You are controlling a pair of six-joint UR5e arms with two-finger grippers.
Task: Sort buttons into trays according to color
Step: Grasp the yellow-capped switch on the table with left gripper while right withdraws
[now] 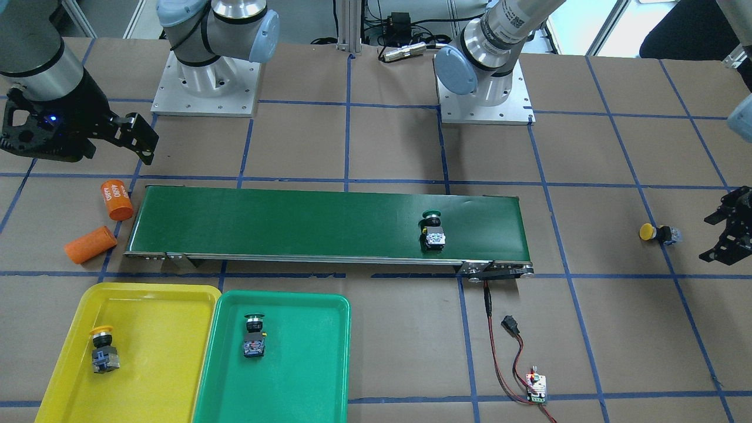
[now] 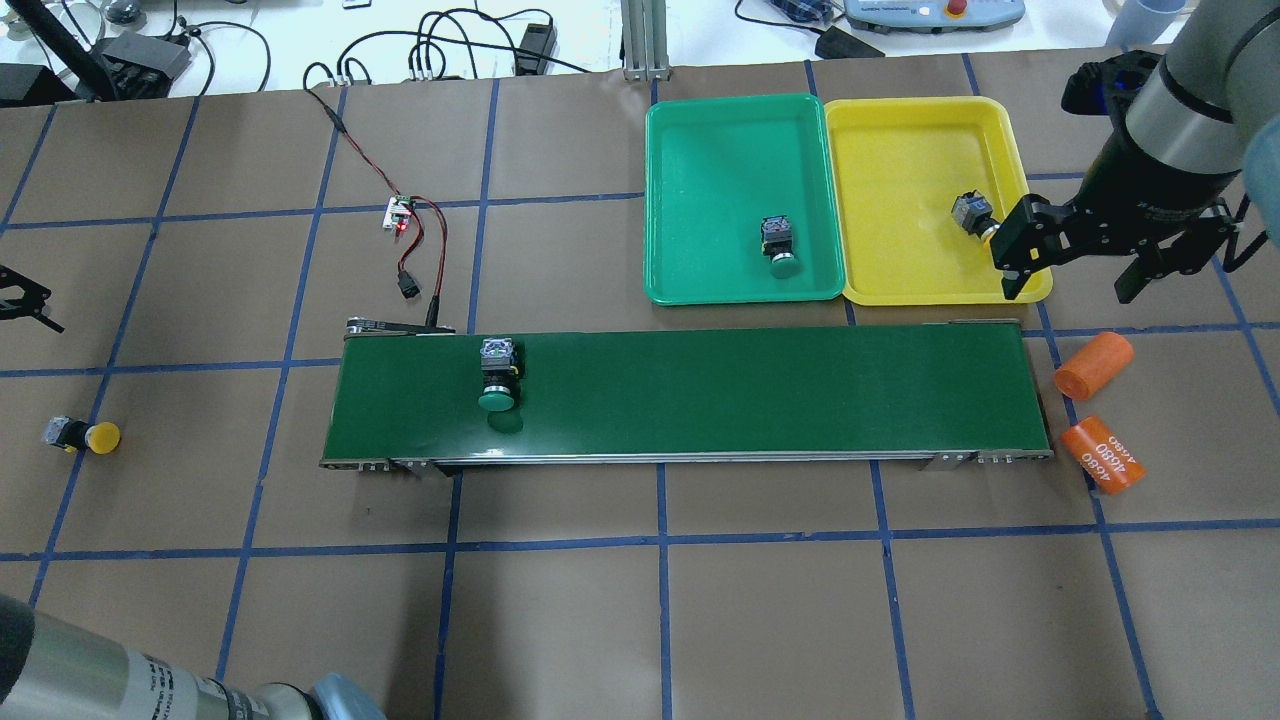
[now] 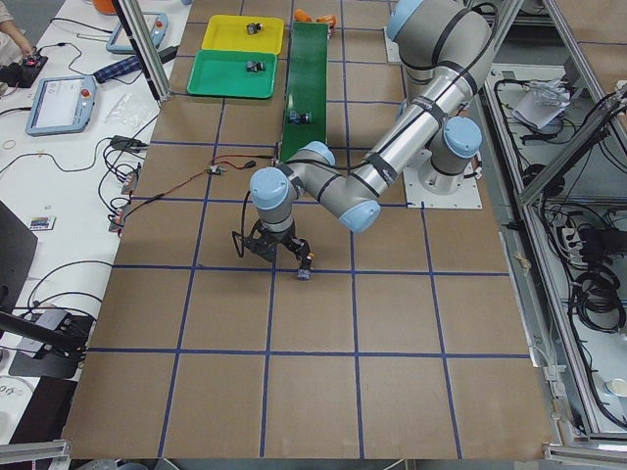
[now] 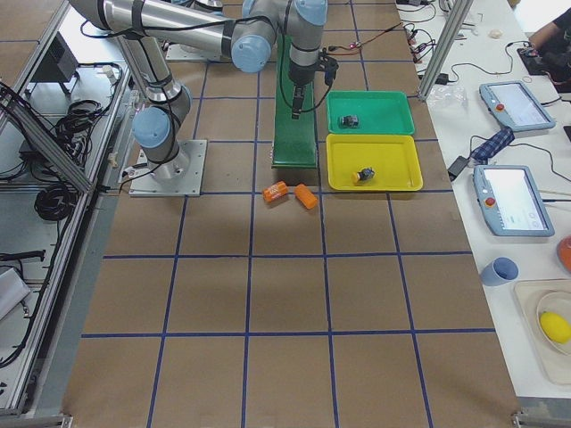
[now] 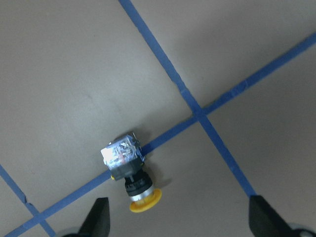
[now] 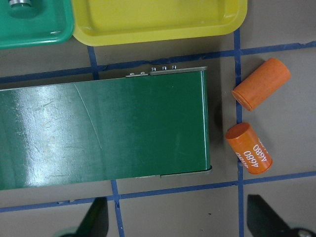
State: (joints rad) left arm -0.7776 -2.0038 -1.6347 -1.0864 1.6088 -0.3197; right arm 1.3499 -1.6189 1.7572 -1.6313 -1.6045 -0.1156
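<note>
A yellow-capped button [image 1: 648, 231] lies on its side on the bare table, also in the left wrist view [image 5: 129, 170]. My left gripper [image 5: 180, 222] is open and empty, just above and beside it. A green-capped button [image 2: 498, 375] lies on the conveyor belt [image 2: 750, 390] near its left end. The yellow tray [image 2: 920, 130] holds one yellow button [image 2: 975, 215]. The green tray [image 2: 720, 150] holds one green button [image 2: 780, 245]. My right gripper [image 2: 1075, 270] is open and empty, above the conveyor's right end by the yellow tray's corner.
Two orange cylinders [image 2: 1095, 365] [image 2: 1103, 455] lie just off the conveyor's right end. A small circuit board [image 2: 400, 212] with red and black wires runs to the conveyor's left end. Blue tape lines grid the brown table.
</note>
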